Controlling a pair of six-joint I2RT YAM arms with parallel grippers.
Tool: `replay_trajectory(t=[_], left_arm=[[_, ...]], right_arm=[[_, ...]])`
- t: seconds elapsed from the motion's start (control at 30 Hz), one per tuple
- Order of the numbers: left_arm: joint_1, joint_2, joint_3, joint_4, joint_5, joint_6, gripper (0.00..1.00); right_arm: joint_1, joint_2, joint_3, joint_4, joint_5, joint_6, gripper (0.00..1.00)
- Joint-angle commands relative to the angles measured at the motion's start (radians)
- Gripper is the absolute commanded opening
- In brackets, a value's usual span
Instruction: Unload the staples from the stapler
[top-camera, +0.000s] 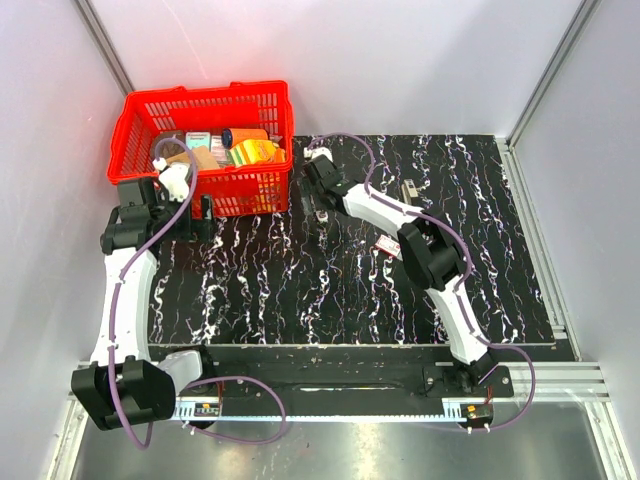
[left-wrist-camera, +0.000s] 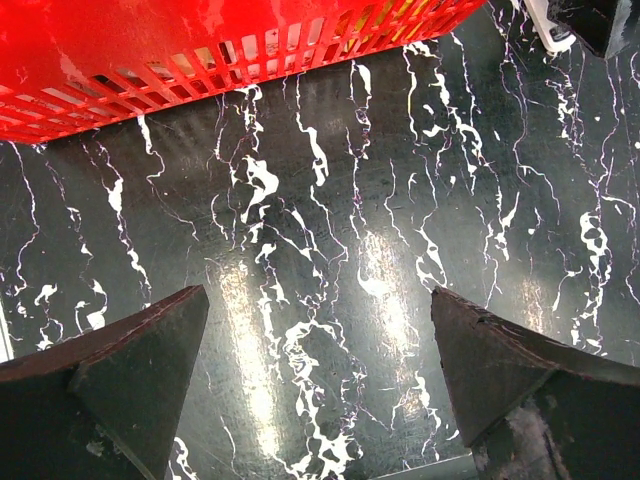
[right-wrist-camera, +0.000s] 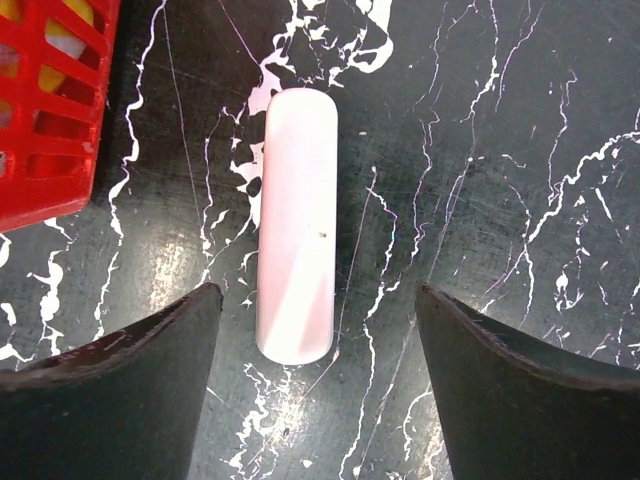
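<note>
Overhead view only: the stapler (top-camera: 408, 188), small and slim, dark with a silvery strip, lies on the black white-veined table (top-camera: 300, 290) well right of the red lattice basket (top-camera: 205, 93); neither wrist view catches it. Right wrist view: right gripper (right-wrist-camera: 315, 295) spread wide, its blunt dark fingers either side of a smooth, pale, round-ended bar (right-wrist-camera: 296, 220) just right of the basket's corner, not touching it. Left wrist view: left gripper (left-wrist-camera: 318, 295) spread wide over glossy table just before the basket's front wall.

A red plastic basket (top-camera: 240, 190) stands upper left. Just right of it lies a pale rounded bar (right-wrist-camera: 296, 225), farther right a slim dark stapler (top-camera: 410, 188).
</note>
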Motion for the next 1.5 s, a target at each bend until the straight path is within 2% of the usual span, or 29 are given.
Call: replay_trajectory(t=[0.0, 0.3, 0.4, 0.47, 0.67, 0.8, 0.93, 1.17, 1.47], left_arm=[[0.007, -0.023, -0.008, 0.031, 0.013, 0.021, 0.99], [0.007, -0.031, -0.025, 0.031, 0.015, 0.021, 0.99], [0.007, -0.036, -0.033, 0.029, 0.010, 0.027, 0.99], [0.007, -0.045, -0.042, 0.028, 0.008, 0.033, 0.99], [0.007, -0.060, -0.051, -0.005, 0.039, 0.050, 0.99], [0.007, -0.069, -0.068, -0.025, 0.079, 0.061, 0.99], [0.007, -0.096, -0.100, -0.063, 0.194, 0.122, 0.99], [0.006, -0.149, -0.180, -0.135, 0.344, 0.317, 0.96], [0.006, -0.142, -0.298, -0.138, 0.351, 0.579, 0.99]], right_arm=[[0.001, 0.016, 0.064, 0.004, 0.011, -0.020, 0.78], [0.003, 0.021, 0.047, 0.006, -0.046, 0.015, 0.44], [0.003, -0.016, -0.008, 0.026, -0.065, 0.038, 0.27], [0.005, -0.063, -0.065, 0.050, -0.087, 0.067, 0.23], [0.047, -0.247, -0.300, 0.138, -0.140, 0.185, 0.14], [0.144, -0.361, -0.470, 0.200, -0.117, 0.253, 0.11], [0.247, -0.435, -0.559, 0.257, -0.095, 0.357, 0.08], [0.343, -0.495, -0.576, 0.334, -0.063, 0.503, 0.04], [0.362, -0.550, -0.585, 0.430, -0.098, 0.597, 0.03]])
